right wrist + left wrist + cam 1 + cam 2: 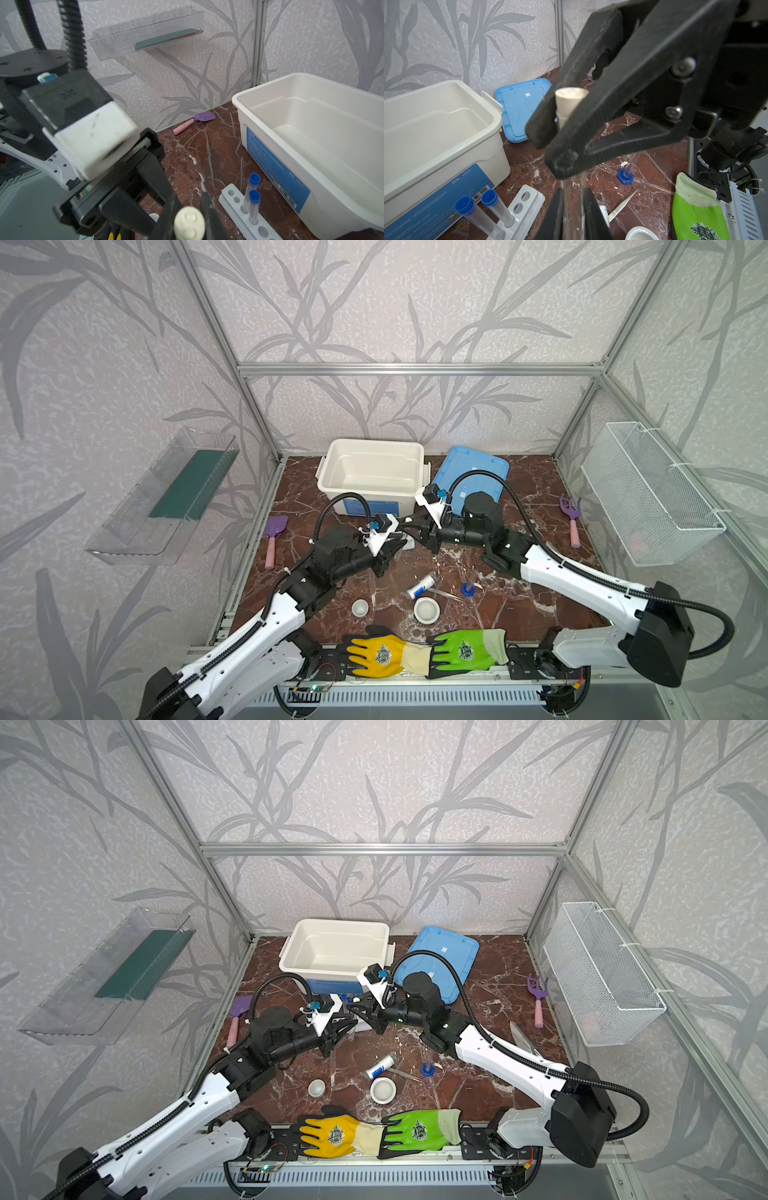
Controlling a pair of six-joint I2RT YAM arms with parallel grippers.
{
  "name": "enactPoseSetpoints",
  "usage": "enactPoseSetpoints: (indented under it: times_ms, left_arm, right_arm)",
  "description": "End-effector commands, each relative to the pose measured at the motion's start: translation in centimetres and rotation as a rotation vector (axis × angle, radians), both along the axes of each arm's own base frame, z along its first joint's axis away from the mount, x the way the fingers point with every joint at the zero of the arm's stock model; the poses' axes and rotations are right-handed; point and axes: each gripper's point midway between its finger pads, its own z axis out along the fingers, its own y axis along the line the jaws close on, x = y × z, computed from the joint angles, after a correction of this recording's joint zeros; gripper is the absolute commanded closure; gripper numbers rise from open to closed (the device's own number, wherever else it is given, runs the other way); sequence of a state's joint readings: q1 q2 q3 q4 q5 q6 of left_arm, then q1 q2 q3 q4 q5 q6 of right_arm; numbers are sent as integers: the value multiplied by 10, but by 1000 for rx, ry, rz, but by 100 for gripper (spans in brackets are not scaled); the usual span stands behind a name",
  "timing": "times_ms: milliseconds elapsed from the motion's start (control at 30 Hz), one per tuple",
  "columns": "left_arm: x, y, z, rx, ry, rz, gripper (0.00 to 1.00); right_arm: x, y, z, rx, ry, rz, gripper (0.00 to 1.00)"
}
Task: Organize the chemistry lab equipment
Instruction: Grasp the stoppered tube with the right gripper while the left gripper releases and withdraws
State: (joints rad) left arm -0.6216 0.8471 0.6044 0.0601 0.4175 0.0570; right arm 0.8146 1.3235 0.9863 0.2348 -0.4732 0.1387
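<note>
**White-capped tube held at both ends, in front of bin**

Writing: the bin has a blue label on its front wall. "YX437" can be read, with a barcode beside it; the other characters are too small. There is a crest on the yellow glove and on the green glove, but its text is illegible. The blue label on the vial is also unreadable.

Tube: clear body, white cap, held clear of the table, just in front of the bin and over the rack. Its long axis runs from one pincer to the other, with the cap end away from the left arm.

Left pincer: narrowly parted, fingers pressed on either side of the clear body.

Right pincer: drawn in on the white cap, one finger on each side and both touching it.

Rack: lies along the bin's front wall. Two blue-capped tubes stand in neighbouring holes, caps up.

On the table nearer the arms:
- The vial lies flat, its axis diagonal in both top views.
- The tweezers lie flat just beside the vial, pointed end toward the vessel.
- The vessel sits with its blue base on the table.
- The small dish and the large dish are mouth up and apart from each other.

The blue lid leans beside the bin.
</note>
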Motion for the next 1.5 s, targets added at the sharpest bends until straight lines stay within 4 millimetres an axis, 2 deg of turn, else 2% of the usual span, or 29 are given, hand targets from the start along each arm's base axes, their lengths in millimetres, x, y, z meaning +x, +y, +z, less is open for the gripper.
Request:
enactPoseSetpoints:
  times_ms: [0, 167, 400, 567, 767, 933, 1200, 1467]
  left_arm:
    - [-2, 0, 5, -9, -13, -13, 82]
    - [-2, 1, 4, -5, -13, -8, 76]
    - [1, 6, 6, 4, -30, 30, 34]
    - [6, 15, 8, 10, -41, 87, 22]
    - [15, 35, 12, 40, -50, 213, 17]
    - [22, 66, 16, 59, -67, 383, 15]
    - [13, 110, 19, 41, -82, 566, 15]
    - [9, 130, 13, 52, -100, 649, 15]
  right_arm:
    - [-4, 6, 22, 44, -39, 22, 85]
    - [-3, 6, 22, 38, -39, 17, 91]
    - [4, 2, 17, 7, -52, -30, 92]
    - [18, -3, 12, -48, -88, -110, 92]
    - [37, -8, 8, -102, -141, -197, 92]
    - [50, -8, 2, -117, -168, -253, 92]
    - [70, 2, -8, -88, -185, -303, 92]
    - [87, 15, -27, -93, -182, -325, 92]
